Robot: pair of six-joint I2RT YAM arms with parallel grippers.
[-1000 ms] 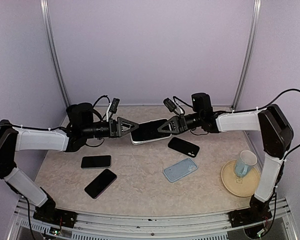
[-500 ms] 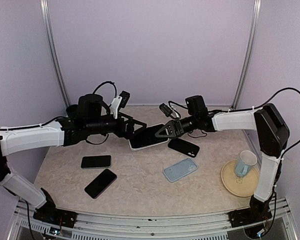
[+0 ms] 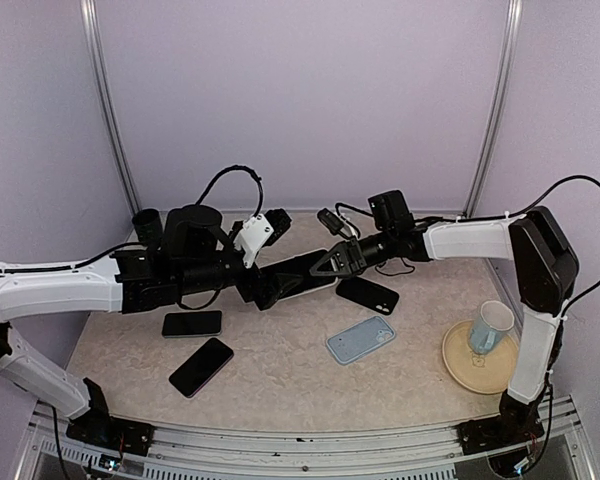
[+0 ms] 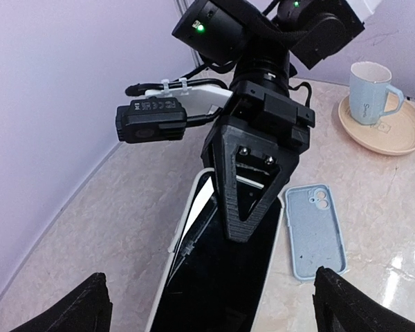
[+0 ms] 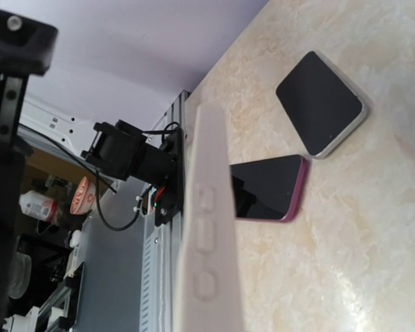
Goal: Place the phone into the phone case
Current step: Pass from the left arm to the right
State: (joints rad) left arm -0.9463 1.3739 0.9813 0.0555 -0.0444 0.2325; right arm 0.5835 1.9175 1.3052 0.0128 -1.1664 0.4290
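Phone (image 4: 218, 277) held off the worktop (image 3: 280, 375) between the two arms, face up in a white case (image 4: 185, 225). Right tool (image 3: 327, 264) clamped across both at the far end, one finger flat on the glass, the other presumably under the case back. Left tool (image 3: 266, 287) at the near end, spread wide: fingers (image 4: 90, 308) either side of the phone, a gap each way, gripping nothing. Case lip along the left edge apparently standing off the phone, so probably not fully seated there; hard to be sure.

Handling, as judged:
- Phone stiff, dense, with a slick and breakable glass front.
- Case light, thin-walled, springy at the rim, likely to flex before snapping over a corner.
- Best taken across the long edges or flat face-to-back, clear of the side buttons (image 5: 206, 207).
- Best to press on the unseated edge, braced against the right grip.
- Risk of a slip off the glass and a drop to the worktop.
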